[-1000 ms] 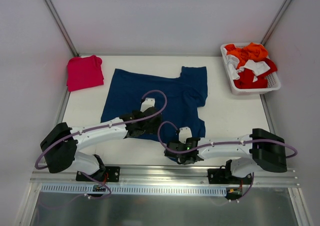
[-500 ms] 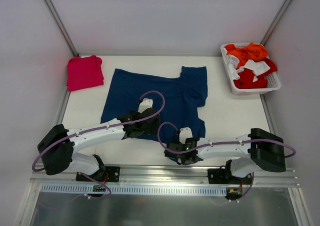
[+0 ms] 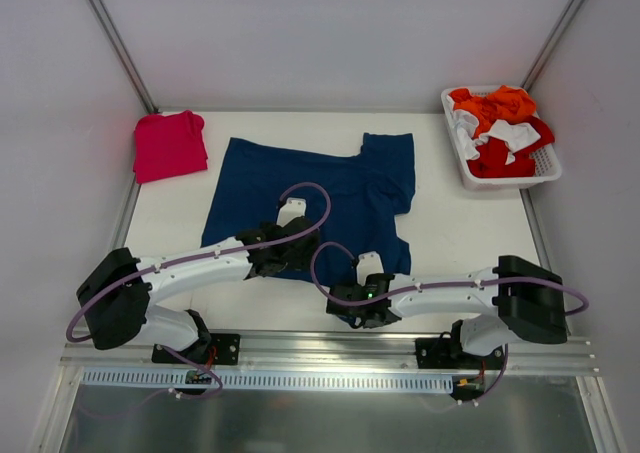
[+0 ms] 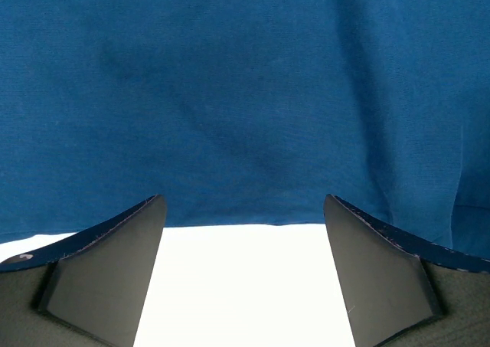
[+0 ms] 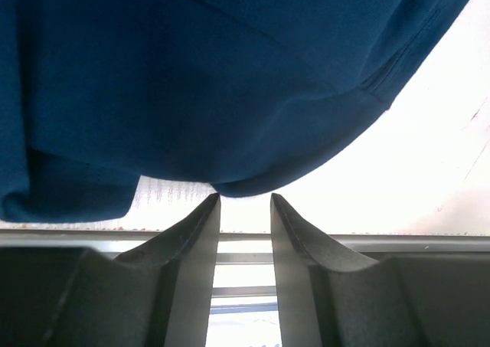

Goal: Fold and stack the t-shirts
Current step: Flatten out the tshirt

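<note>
The navy t-shirt (image 3: 310, 188) lies spread flat in the middle of the table. The pinkish-red t-shirt (image 3: 168, 145) rests folded at the far left corner. My left gripper (image 3: 290, 251) sits at the navy shirt's near hem. In the left wrist view this gripper (image 4: 243, 209) is open wide, the hem (image 4: 245, 223) crossing at its tips and bare table between the fingers. My right gripper (image 3: 345, 303) is at the shirt's near right edge. In the right wrist view its jaws (image 5: 245, 198) stand a narrow gap apart, a fold of navy cloth (image 5: 230, 94) just above the tips, nothing between them.
A white basket (image 3: 505, 180) holding orange, red and white clothes stands at the back right. White walls enclose the table on three sides. A metal rail (image 5: 245, 243) runs along the near table edge right under the right gripper.
The right gripper has shifted a little to the left along the near hem and its jaws have parted slightly. The left arm and both shirts look unchanged.
</note>
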Tool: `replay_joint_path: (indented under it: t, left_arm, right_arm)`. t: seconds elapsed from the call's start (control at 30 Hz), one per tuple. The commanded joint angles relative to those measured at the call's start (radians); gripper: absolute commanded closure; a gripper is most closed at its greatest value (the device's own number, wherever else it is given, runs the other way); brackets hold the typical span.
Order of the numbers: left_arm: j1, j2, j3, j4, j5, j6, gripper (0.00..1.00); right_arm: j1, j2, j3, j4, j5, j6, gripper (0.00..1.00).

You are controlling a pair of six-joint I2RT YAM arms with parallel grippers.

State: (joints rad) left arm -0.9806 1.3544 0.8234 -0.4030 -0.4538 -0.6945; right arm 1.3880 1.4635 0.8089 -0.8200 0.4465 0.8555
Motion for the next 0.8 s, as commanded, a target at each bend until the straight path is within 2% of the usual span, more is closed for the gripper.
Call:
replay_joint_path:
  t: [0.0, 0.3, 0.57, 0.7, 0.73, 0.77]
  left_arm:
    - [0.003, 0.005, -0.001, -0.01, -0.014, 0.003, 0.14]
    - [0.002, -0.015, -0.018, -0.011, -0.008, -0.005, 0.14]
    - [0.002, 0.0, -0.015, -0.01, -0.003, -0.01, 0.14]
    - [0.002, 0.009, -0.013, -0.01, -0.003, -0.01, 0.14]
    - [0.002, 0.011, -0.013, -0.01, -0.005, -0.008, 0.14]
    - [0.003, 0.015, -0.013, -0.011, -0.006, -0.008, 0.14]
  right_arm:
    - [0.0, 0.026, 0.032, -0.027, 0.035, 0.001, 0.64]
    - [-0.021, 0.038, -0.016, 0.079, 0.021, -0.026, 0.64]
    - [-0.033, 0.026, -0.013, 0.082, 0.04, -0.042, 0.64]
    - [-0.041, 0.04, -0.042, 0.122, 0.024, -0.046, 0.81]
    - [-0.041, 0.043, -0.046, 0.127, 0.02, -0.046, 0.95]
    - [-0.04, 0.044, -0.051, 0.13, 0.017, -0.044, 0.99]
